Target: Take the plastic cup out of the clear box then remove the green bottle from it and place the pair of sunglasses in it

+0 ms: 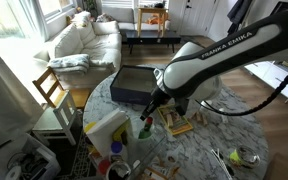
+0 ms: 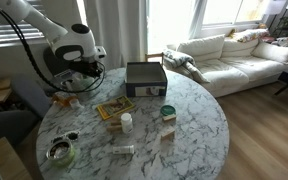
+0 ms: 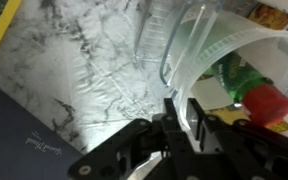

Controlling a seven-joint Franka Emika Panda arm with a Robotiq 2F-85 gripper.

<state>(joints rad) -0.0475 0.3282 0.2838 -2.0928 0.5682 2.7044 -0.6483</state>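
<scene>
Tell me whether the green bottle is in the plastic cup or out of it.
In. The wrist view shows the green bottle sitting within the translucent walls of the plastic cup.

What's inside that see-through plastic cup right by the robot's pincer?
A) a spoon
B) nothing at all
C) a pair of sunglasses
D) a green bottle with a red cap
D: in the wrist view, a green bottle with a red cap shows through the wall of the plastic cup.
</scene>
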